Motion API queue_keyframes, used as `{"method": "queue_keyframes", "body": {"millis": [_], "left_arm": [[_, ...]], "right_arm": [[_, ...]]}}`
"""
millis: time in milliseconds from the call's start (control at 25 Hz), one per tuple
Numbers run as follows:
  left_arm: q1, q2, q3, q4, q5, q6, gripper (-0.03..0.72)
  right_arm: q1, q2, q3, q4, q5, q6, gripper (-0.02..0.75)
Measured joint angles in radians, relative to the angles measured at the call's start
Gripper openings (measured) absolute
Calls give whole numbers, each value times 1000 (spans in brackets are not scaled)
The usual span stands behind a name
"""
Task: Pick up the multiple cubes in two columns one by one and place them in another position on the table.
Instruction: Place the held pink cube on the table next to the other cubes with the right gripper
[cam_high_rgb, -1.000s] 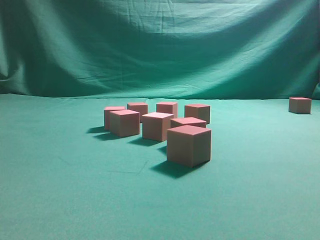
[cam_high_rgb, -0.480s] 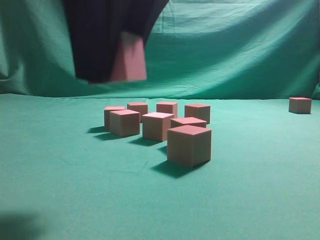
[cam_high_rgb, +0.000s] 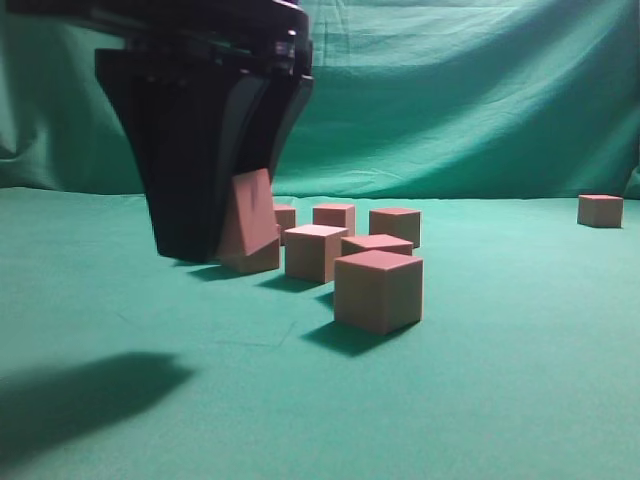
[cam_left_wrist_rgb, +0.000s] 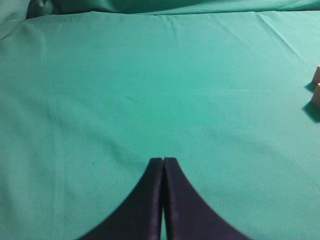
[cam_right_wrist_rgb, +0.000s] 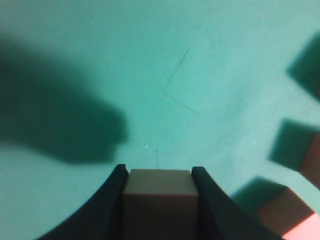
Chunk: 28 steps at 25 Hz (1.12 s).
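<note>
Exterior view: teal table (cam_high_rgb: 520, 400) fills the scene; the black right gripper (cam_high_rgb: 215, 240) hangs above its left part, clamped on one pink cube (cam_high_rgb: 250, 222) that is tilted and clear of the cloth. Just right of it the other cubes (cam_high_rgb: 377, 290) sit clustered, one lone cube (cam_high_rgb: 600, 210) far right. Left gripper (cam_left_wrist_rgb: 163, 165) rests closed, holding nothing
</note>
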Motion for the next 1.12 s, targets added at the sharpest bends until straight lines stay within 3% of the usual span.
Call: {"method": "queue_keyframes", "body": {"millis": [1120], "left_arm": [[0, 0, 0, 0, 0, 0, 0]], "right_arm": [[-41, 99, -2, 2, -45, 21, 265]]}}
